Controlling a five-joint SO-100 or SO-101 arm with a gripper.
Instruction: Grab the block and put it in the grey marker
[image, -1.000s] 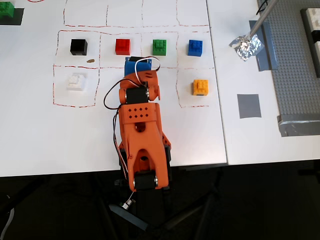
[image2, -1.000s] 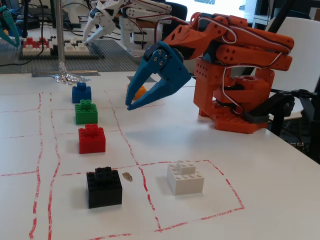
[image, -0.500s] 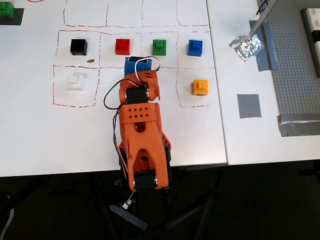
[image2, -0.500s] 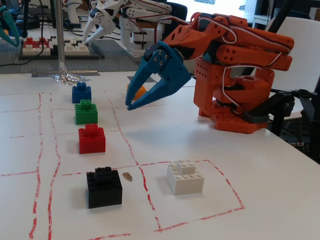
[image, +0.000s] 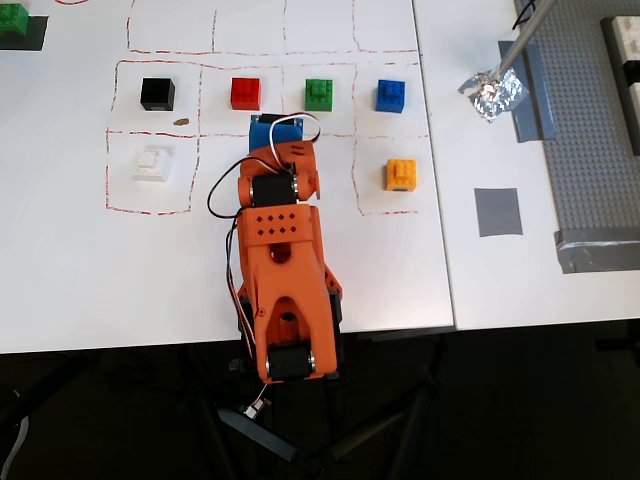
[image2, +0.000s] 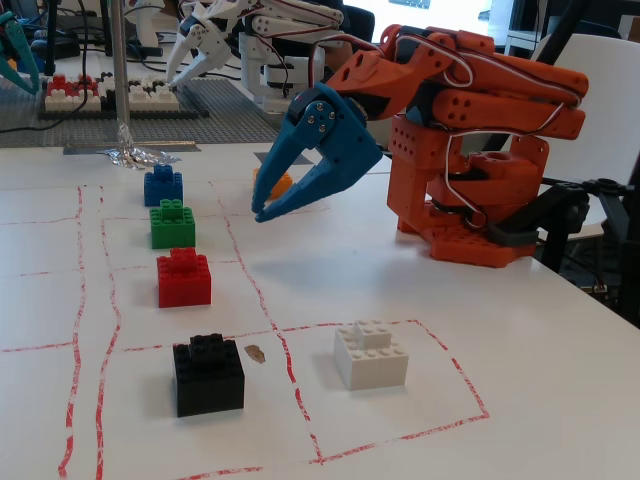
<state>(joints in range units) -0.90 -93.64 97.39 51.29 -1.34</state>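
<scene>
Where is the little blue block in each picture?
Overhead view: the blue block is at the right end of the top row of blocks.
Fixed view: it is the farthest in the left-hand row.
Shared landmark: the green block right beside it.

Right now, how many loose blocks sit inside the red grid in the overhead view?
6. Top row, left to right: black block, red block, green block, blue block. Lower row: white block at left, orange block at right. The arm could hide another.
</scene>
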